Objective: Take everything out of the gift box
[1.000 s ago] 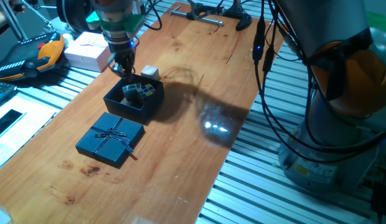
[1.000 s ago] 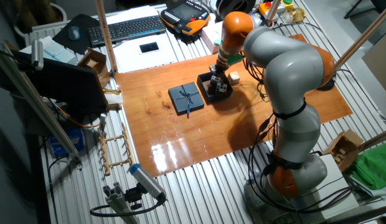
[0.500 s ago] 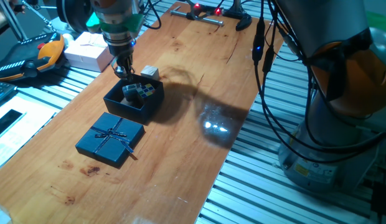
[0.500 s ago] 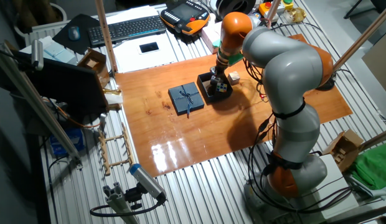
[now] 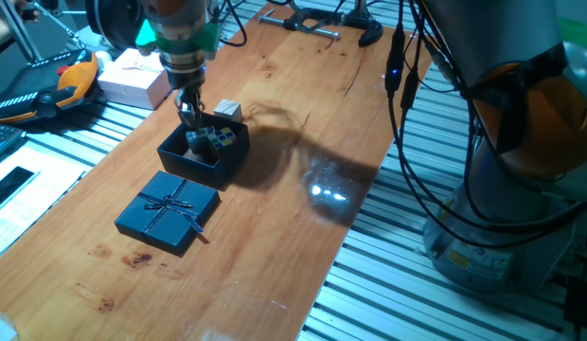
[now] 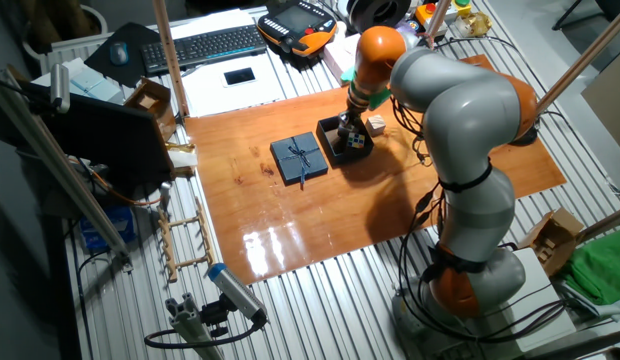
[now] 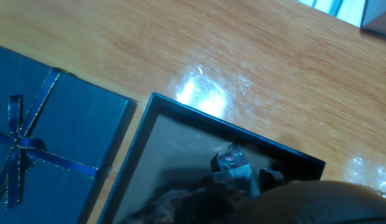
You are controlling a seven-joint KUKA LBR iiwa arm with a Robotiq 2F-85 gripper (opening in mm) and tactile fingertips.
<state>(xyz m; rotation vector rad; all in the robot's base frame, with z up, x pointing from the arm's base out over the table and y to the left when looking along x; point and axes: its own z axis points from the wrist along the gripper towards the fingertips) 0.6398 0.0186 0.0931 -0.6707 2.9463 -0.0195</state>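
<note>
The dark navy gift box (image 5: 201,156) stands open on the wooden table, also seen as the gift box (image 6: 342,140) and the gift box (image 7: 225,128). A multicoloured puzzle cube (image 5: 224,140) lies inside it toward the right. A white cube (image 5: 227,110) sits on the table just behind the box, outside it; it is the white cube (image 6: 375,126). My gripper (image 5: 190,117) points down with its fingertips dipped into the box's back-left part, left of the puzzle cube, and it looks open. The gripper (image 6: 349,120) holds nothing that I can see. The hand view shows a small grey shape inside the box, blurred.
The navy lid (image 5: 168,210) with its thin ribbon bow lies flat just in front of the box, also the lid (image 7: 43,140). A pale pink box (image 5: 133,78) stands at the table's left edge behind the gripper. Keyboard and a handheld pendant lie beyond.
The gripper has stayed in place at the box. The cubes, box and lid have not moved.
</note>
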